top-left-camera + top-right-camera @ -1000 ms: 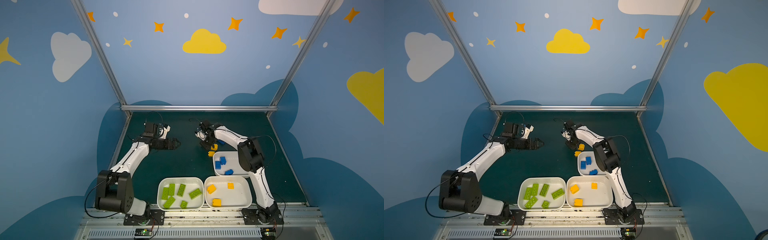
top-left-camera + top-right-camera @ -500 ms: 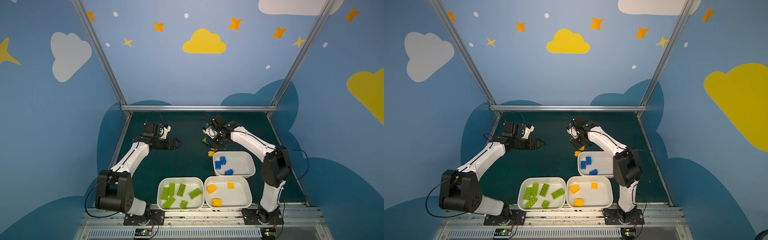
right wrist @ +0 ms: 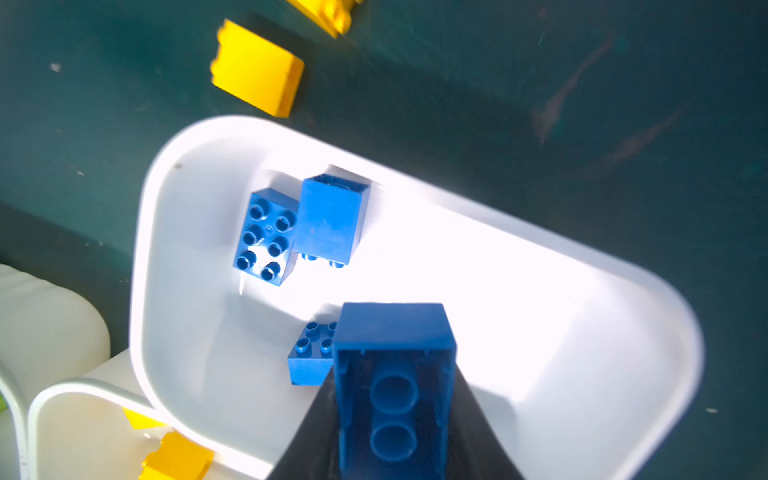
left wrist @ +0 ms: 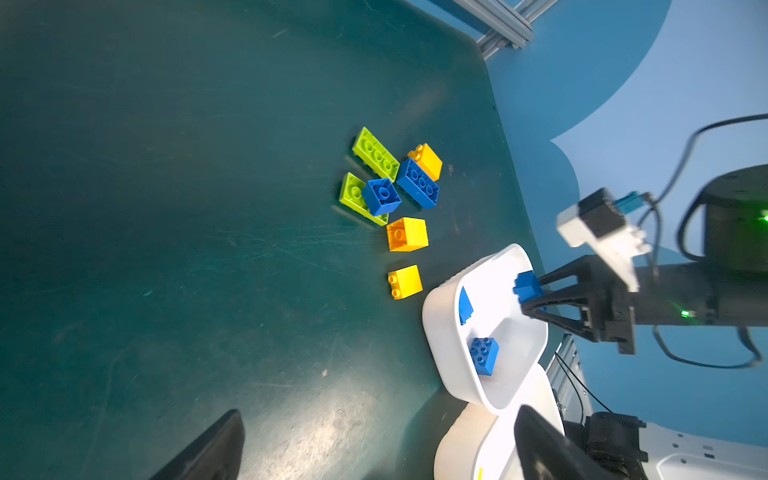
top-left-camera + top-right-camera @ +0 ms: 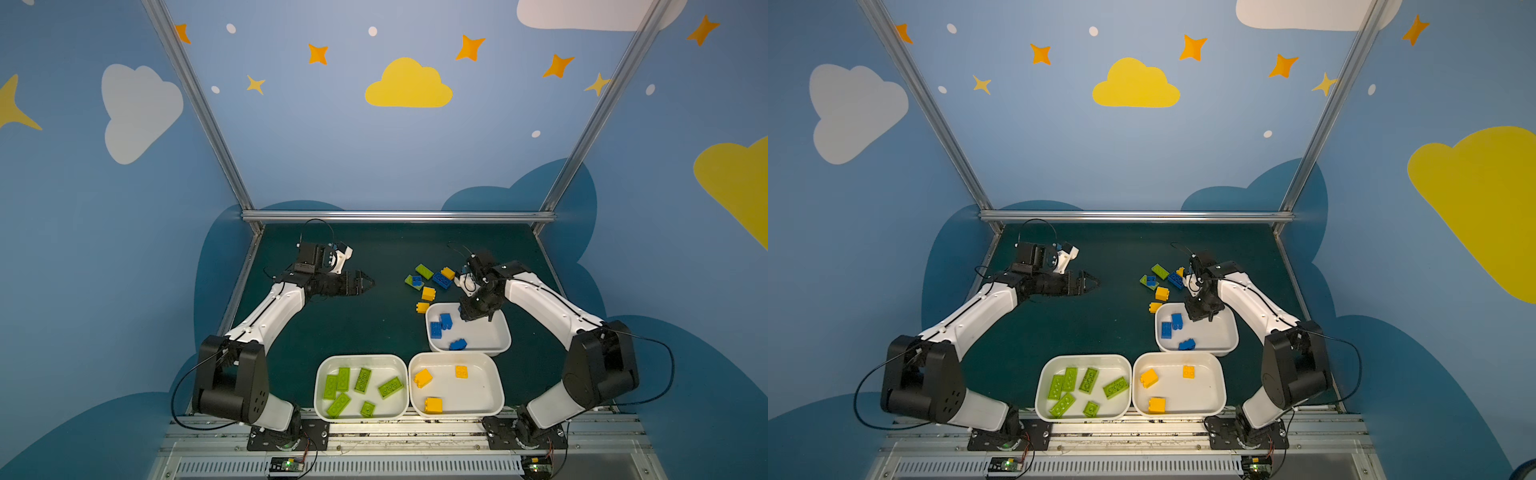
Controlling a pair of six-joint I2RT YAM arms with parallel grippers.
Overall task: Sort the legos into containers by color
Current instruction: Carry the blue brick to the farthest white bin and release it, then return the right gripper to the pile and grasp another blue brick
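The dark green bench (image 5: 365,324) lies only partly bare between the arms. A cluster of green, blue and yellow plastic studded bricks (image 5: 440,279) lies on the bench just beyond the far-left corner of the shallow white rectangular tray (image 5: 488,338), whose right half stands free.

Light bright, overhead. Tray (image 3: 519,291) under right pincer (image 3: 394,368) blown white; tabletop (image 4: 316,432) sheen beside left pincer (image 4: 380,411). Right wrist view mostly sharp; top views bow at edges.

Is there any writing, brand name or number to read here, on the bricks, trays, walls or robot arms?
None can be read.
Walls: only painted shapes like the yellow cloud, no words.
Blue brick in the tray: no legible mark on its studs.
Small circuit board: any print too small to read.
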